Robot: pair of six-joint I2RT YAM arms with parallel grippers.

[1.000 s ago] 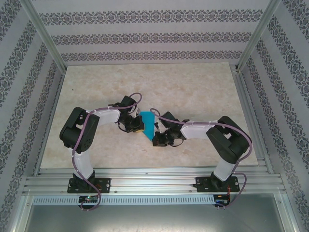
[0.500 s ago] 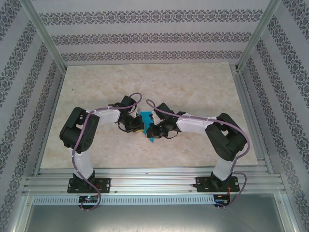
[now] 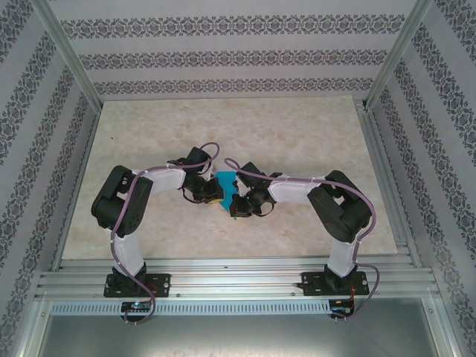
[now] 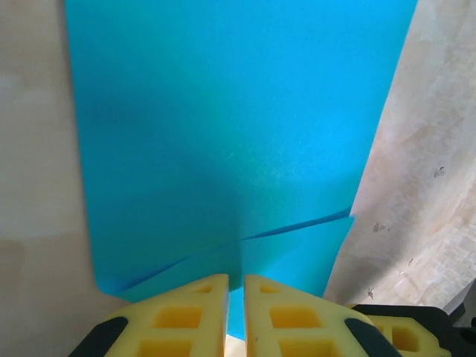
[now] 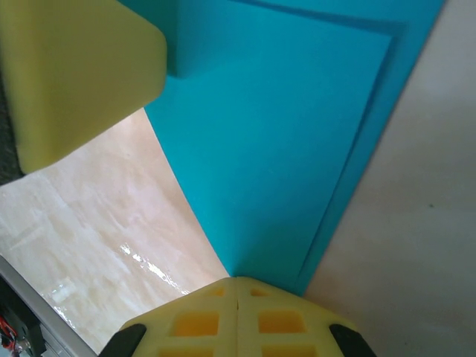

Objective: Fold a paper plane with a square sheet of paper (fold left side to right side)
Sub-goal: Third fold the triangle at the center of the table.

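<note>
left gripper (image 3: pixel 213 198), right gripper (image 3: pixel 236 210) flank paper (image 3: pixel 225 182); far table (image 3: pixel 245 126) seemingly free

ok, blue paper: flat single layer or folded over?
Folded over. In the right wrist view the square sheet of paper shows two stacked layers with offset edges; the left wrist view shows a slanted flap edge.
</note>
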